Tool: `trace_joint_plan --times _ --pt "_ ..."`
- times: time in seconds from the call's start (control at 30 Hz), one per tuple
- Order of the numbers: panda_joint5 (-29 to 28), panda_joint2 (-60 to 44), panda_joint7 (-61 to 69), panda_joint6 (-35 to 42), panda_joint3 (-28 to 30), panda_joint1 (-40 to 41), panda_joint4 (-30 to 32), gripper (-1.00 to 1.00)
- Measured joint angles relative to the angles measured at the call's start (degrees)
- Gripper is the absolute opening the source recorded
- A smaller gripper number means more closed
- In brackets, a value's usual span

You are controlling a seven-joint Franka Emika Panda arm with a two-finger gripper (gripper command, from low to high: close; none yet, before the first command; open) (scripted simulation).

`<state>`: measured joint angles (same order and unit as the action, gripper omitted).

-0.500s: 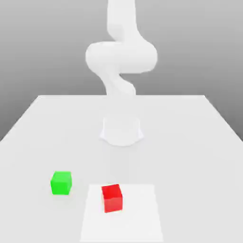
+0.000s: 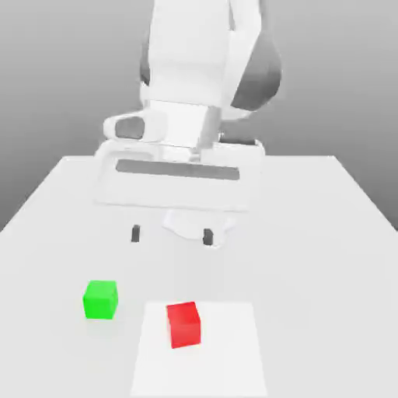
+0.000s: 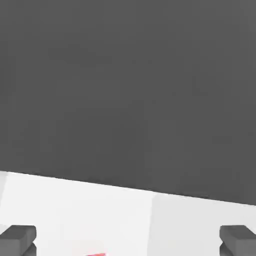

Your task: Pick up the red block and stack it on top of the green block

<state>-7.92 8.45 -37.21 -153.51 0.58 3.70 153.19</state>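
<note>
The red block (image 2: 184, 324) is a small bright-red cube on a lighter square patch (image 2: 225, 365) near the table's front. The green block (image 2: 100, 299) stands apart from it, toward the exterior view's left and slightly farther back. My gripper (image 2: 171, 234) hangs open above the table behind both cubes, its two dark fingertips (image 2: 135, 232) spread wide with nothing between them. In the hand view the gripper (image 3: 127, 239) shows both dark fingertips (image 3: 17, 238) far apart, and a sliver of the red block (image 3: 90, 254) sits between them at the picture's edge.
The white table (image 2: 326, 233) stretches wide around the cubes. The arm's round base (image 2: 225, 225) sits behind the gripper at mid-table. A grey backdrop lies beyond the far edge.
The arm has swung forward and down, bringing the hand and its open fingers over the table behind the cubes. Both cubes stay where they were.
</note>
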Motion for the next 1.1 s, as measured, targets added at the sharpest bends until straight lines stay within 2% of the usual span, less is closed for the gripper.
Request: trace_joint_plan --times 0.17,0.4,0.43,0.67,0.9,1.1 --pt "7.13 -9.43 8.52 -6.58 0.06 -0.38 5.06 0.00" --pt "8.25 -21.80 9.63 -17.03 -0.51 0.09 3.90 0.00" --pt "8.21 -22.76 9.64 -17.83 -0.48 0.07 3.80 -1.00" --pt "8.09 -22.55 9.50 -17.63 -0.58 0.19 3.81 -1.00" --pt "8.04 -11.31 9.46 -8.04 -1.05 0.68 5.41 -1.00" --pt "7.86 -6.93 -4.58 -4.77 0.79 3.87 6.58 -1.00"
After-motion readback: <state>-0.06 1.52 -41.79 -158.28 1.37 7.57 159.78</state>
